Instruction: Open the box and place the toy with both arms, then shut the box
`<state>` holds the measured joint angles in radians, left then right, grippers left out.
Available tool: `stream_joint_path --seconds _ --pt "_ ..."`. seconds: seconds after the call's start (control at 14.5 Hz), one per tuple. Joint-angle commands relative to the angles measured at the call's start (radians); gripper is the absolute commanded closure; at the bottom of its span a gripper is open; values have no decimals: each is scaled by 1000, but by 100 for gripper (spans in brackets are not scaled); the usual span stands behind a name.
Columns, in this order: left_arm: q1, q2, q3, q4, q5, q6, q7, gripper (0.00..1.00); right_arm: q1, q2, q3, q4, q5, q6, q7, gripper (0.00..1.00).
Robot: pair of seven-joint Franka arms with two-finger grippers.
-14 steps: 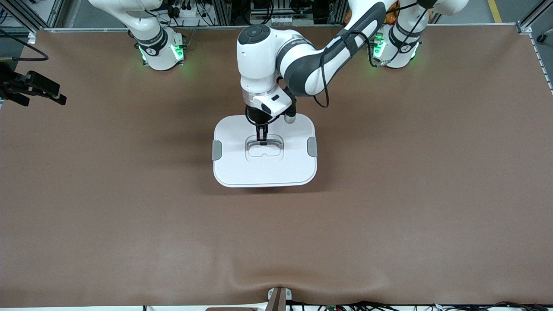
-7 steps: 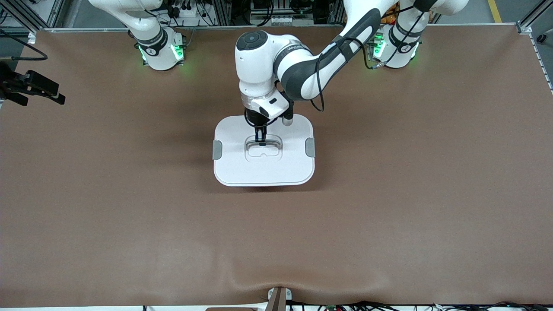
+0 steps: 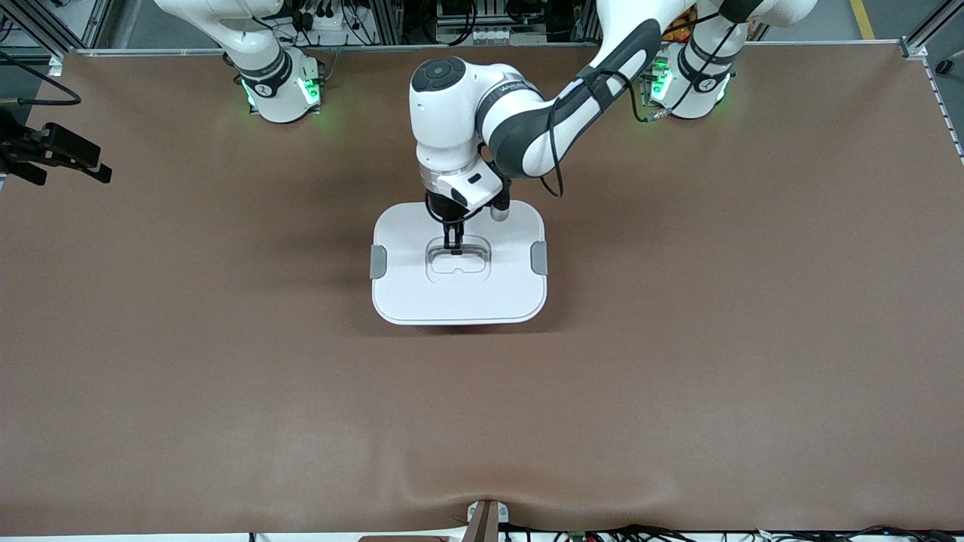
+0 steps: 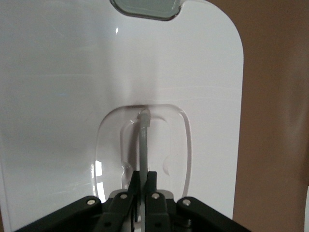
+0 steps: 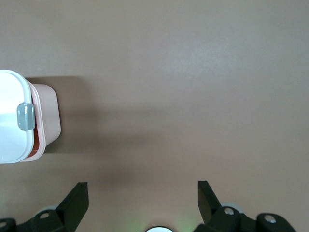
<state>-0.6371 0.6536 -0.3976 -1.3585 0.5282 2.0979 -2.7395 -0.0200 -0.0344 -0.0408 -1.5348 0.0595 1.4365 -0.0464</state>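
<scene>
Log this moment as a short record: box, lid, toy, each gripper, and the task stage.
box: pink tub mid-table, seen under the lid's edge
lid: white lid on the tub, grey clips at both ends
handle: clear handle raised in the lid's recess
toy: not visible
left gripper: shut on the handle
right gripper: open, waiting over bare table toward the right arm's end
stage: lid on the box, not yet released

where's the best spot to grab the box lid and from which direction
Take the lid by the clear handle standing in its central recess, coming straight down from above. The thin upright bar fits between narrow fingers, as the left gripper shut on it shows; the flat lid offers no other hold.
</scene>
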Motion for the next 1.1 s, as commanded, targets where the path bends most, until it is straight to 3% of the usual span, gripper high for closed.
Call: stream_joint_path --seconds 0.0,1.03 --pt "-29 17 17 30 29 -1 -88 100 2 -25 4 -38 -10 13 -9 0" --pt "-33 15 17 25 27 -1 -117 100 -1 -38 4 -87 -9 39 -9 0"
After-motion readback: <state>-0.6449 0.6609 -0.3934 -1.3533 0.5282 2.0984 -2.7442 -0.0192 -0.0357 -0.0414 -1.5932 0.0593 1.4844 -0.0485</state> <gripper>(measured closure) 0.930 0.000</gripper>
